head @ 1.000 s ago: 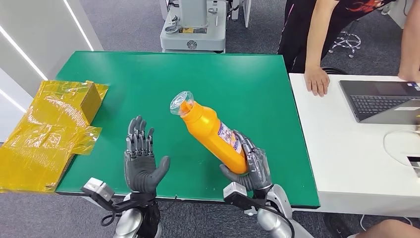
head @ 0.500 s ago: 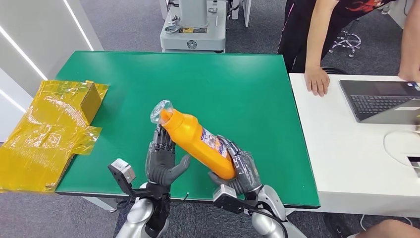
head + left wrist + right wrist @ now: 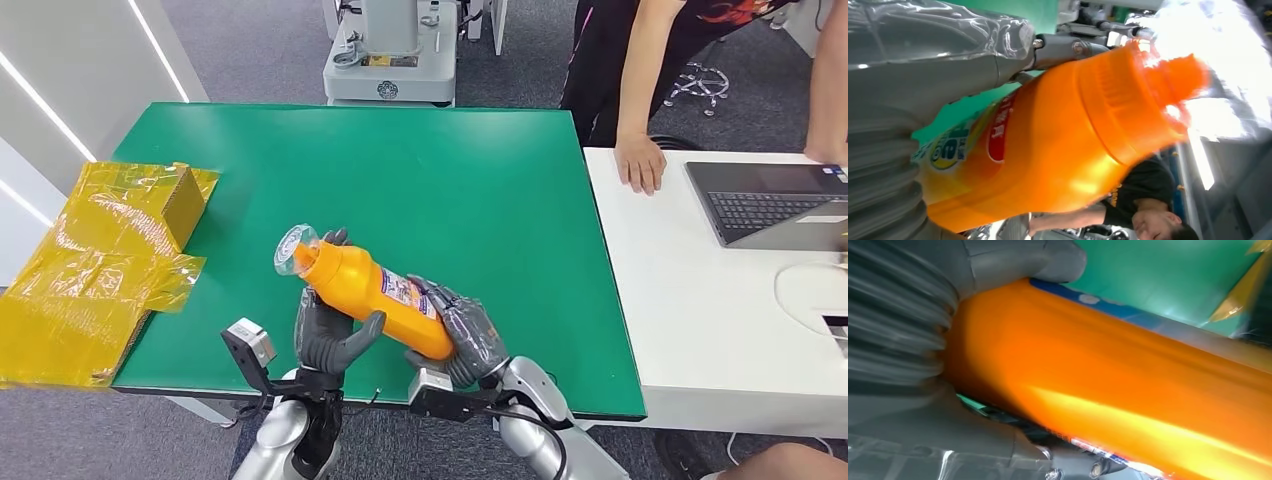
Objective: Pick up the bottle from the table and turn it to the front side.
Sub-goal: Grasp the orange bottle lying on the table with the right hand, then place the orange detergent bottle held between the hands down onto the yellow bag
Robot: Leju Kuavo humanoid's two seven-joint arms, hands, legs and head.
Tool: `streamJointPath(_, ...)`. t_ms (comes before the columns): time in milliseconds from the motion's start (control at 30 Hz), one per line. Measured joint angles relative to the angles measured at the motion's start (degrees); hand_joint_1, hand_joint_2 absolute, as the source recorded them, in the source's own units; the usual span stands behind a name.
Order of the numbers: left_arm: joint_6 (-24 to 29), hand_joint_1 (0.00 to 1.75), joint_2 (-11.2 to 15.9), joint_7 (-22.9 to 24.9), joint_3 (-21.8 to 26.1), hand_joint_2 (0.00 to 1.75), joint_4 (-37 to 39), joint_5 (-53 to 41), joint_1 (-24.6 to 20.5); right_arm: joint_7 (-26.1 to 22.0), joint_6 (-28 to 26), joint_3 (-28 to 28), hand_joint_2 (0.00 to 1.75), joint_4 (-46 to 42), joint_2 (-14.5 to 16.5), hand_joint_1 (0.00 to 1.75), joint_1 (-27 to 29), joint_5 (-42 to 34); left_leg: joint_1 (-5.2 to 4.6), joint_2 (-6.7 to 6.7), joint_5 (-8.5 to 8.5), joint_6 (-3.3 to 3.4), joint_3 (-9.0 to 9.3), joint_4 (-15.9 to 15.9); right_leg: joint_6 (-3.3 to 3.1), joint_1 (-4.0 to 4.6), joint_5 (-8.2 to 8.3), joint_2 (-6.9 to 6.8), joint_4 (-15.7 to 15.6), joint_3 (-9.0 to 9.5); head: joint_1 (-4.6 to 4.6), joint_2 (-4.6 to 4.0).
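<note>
Change: over the last second my left hand [image 3: 325,335] has come in open from beside the orange bottle [image 3: 375,295] to under its neck end. I read this as a two-handed hold ready for the turn.

Bottle: lifted off the green worktop [image 3: 450,180], tilted, clear cap [image 3: 295,250] up and left, label [image 3: 405,290] partly facing up.

Right hand [image 3: 465,335]: wrapped around the base end, gripping.

Left hand: thumb and fingers open against the bottle's shoulder, palm below.

Silver arms; grey ribbed left hand [image 3: 325,335], dark fingers.
</note>
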Motion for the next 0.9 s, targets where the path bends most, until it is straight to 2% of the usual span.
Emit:
streamJointPath(333, 0.0, 0.0, 0.0, 0.6, 0.5, 1.75, 0.8, 0.5, 0.0, -1.9, 4.1, 1.1, 1.75, 4.8, 3.6, 1.75, -4.4, 1.1, 0.01, 0.01, 0.01, -0.01, -0.01, 0.0, 0.0, 0.01, 0.0, 0.01, 0.0, -0.02, 0.0, 0.0)
streamJointPath(667, 1.7, 0.03, 0.5, 0.3, 1.4, 1.75, 1.6, 1.0, 0.5, -2.0, 7.2, 1.8, 1.75, 9.4, 4.4, 1.75, -6.8, 1.4, 0.0, 0.02, 0.01, -0.01, 0.0, 0.0, 0.0, 0.0, 0.0, 0.02, 0.0, -0.03, 0.0, 0.0)
streamJointPath(800, 2.8, 1.67, 0.5, -0.7, 1.5, 1.75, 1.6, 1.1, 1.2, -2.4, 7.3, 2.6, 1.75, 11.1, 4.5, 1.75, -7.5, 0.9, 0.01, 0.02, 0.01, -0.01, 0.0, 0.0, 0.0, 0.0, 0.0, 0.03, 0.0, -0.04, 0.0, 0.0)
streamJointPath(900, 3.3, 1.75, 0.3, -1.5, 1.6, 1.75, 1.6, 1.1, 1.8, -2.8, 7.3, 3.1, 1.75, 12.2, 4.5, 1.75, -7.8, 0.5, 0.01, 0.02, 0.0, -0.01, 0.0, 0.0, 0.0, 0.0, 0.0, 0.03, 0.0, -0.05, -0.01, 0.0)
